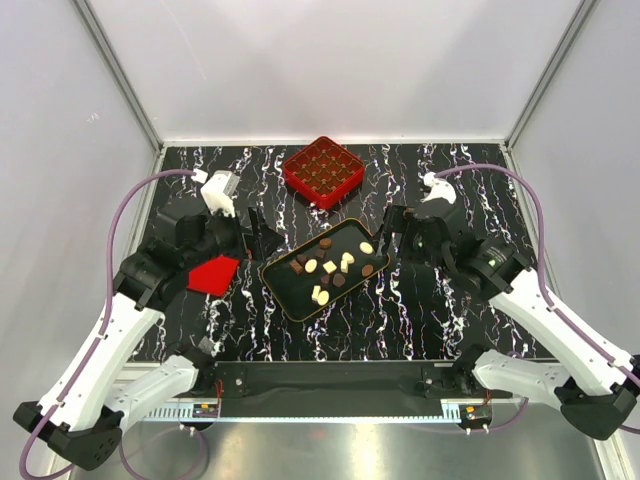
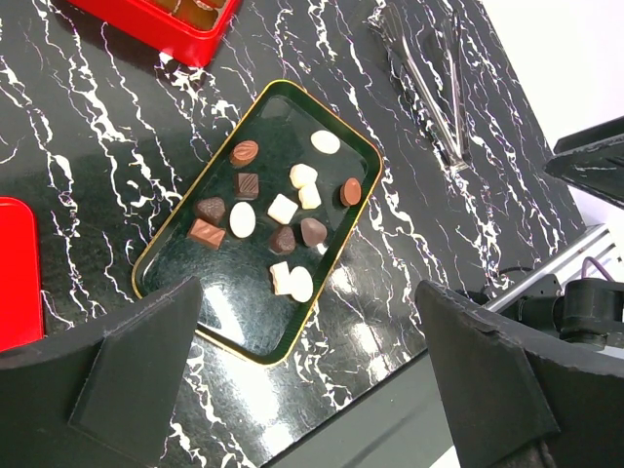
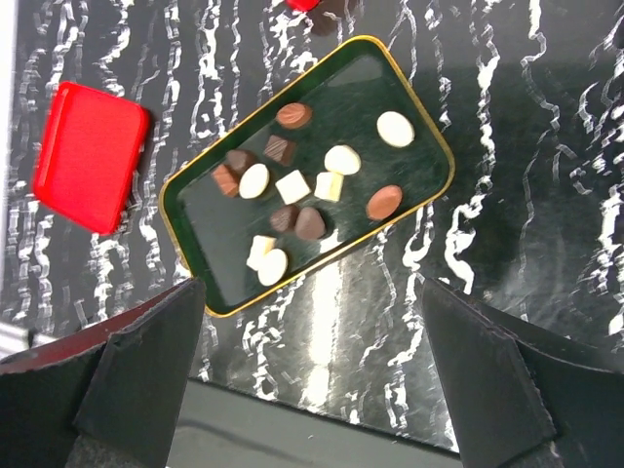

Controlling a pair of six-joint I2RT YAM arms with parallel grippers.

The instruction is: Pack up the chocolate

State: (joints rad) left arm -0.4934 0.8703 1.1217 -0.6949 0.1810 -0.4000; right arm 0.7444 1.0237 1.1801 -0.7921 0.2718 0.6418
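- White plastic shells cover both arms, which rise from the near edge of the table (image 1: 420, 320). Each bends outward at the elbow and reaches back in, so the wrists face each other across the tray.
- The left gripper (image 1: 262, 233) hangs above the table at the tray's left end. Its blunt matte-black fingers (image 2: 136, 370) are spread wide, with nothing between them and touching nothing.
- The right gripper (image 1: 392, 232) hangs at the tray's right end in the same way. Its fingers (image 3: 487, 380) are wide apart, holding nothing, and clear of the surface.
- The table top is glossy black stone-look with white veins.
- A red lid (image 1: 215, 273), flat with rounded corners, lies under the left forearm. It is just left of the tray and apart from it.
- The tray (image 1: 287, 283) is a shiny black rounded rectangle with a thin gold rim. It is set diagonally between the two grippers.
- The chocolate (image 3: 297, 185) lies loose inside the tray, a dozen or so small pieces. Some are dark brown, some lighter brown and some cream-white, in round, oval or squarish shapes. Most cluster near the middle, and a white oval and a brown oval sit apart toward the right end.
- Metal tongs (image 2: 429, 88) lie flat on the table, beside the tray's right side.
- A red box (image 1: 303, 190), square and gridded into small cells, stands farthest back and well apart from the tray. What its dark cells hold cannot be told.
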